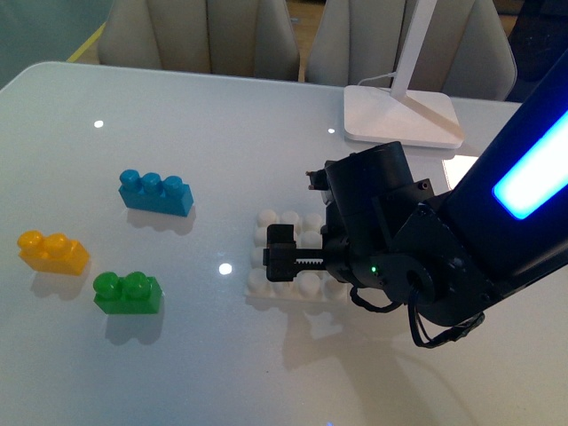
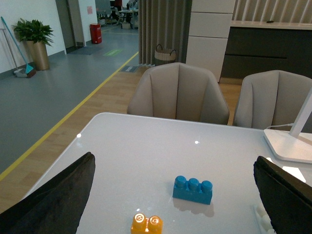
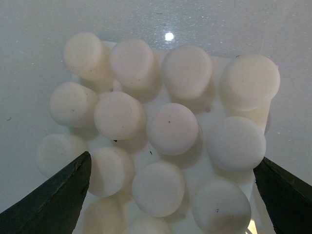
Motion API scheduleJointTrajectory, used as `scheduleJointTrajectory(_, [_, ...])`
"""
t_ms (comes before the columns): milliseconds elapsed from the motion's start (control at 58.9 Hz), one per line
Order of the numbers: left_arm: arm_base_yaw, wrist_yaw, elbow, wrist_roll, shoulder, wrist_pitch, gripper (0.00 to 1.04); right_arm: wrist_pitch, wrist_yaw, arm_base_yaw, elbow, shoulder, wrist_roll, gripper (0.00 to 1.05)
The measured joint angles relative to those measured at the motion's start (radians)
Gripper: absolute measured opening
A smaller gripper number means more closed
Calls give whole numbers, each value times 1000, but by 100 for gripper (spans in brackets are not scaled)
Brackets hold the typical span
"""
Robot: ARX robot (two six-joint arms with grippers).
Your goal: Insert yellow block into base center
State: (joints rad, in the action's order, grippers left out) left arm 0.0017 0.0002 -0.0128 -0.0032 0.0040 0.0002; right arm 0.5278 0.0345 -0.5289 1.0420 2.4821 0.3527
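The yellow block [image 1: 53, 251] lies on the white table at the left, apart from both grippers. It also shows in the left wrist view [image 2: 146, 224], low between the spread fingers [image 2: 53, 200]. My left gripper [image 2: 173, 161] is open and empty above the table; it is out of the front view. The white studded base [image 1: 275, 286] sits mid-table, partly hidden by my right gripper [image 1: 297, 257]. The right gripper [image 3: 173, 160] is open and empty, close above the base's studs [image 3: 168, 129].
A blue three-stud brick [image 1: 156, 192] lies behind the yellow block, also in the left wrist view [image 2: 193, 189]. A green two-stud brick [image 1: 129, 292] lies in front of it. A white lamp foot [image 1: 404, 115] stands at the back right. Chairs line the far edge.
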Motion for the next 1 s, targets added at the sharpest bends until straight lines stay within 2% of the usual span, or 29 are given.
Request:
scheduleJointTrajectory(646, [0, 0, 0, 0, 0, 0, 97, -32, 17, -83, 60, 15, 46, 96])
scheduleJointTrajectory(1002, [0, 0, 0, 0, 0, 0, 97, -10, -50, -64, 21, -16, 63, 96])
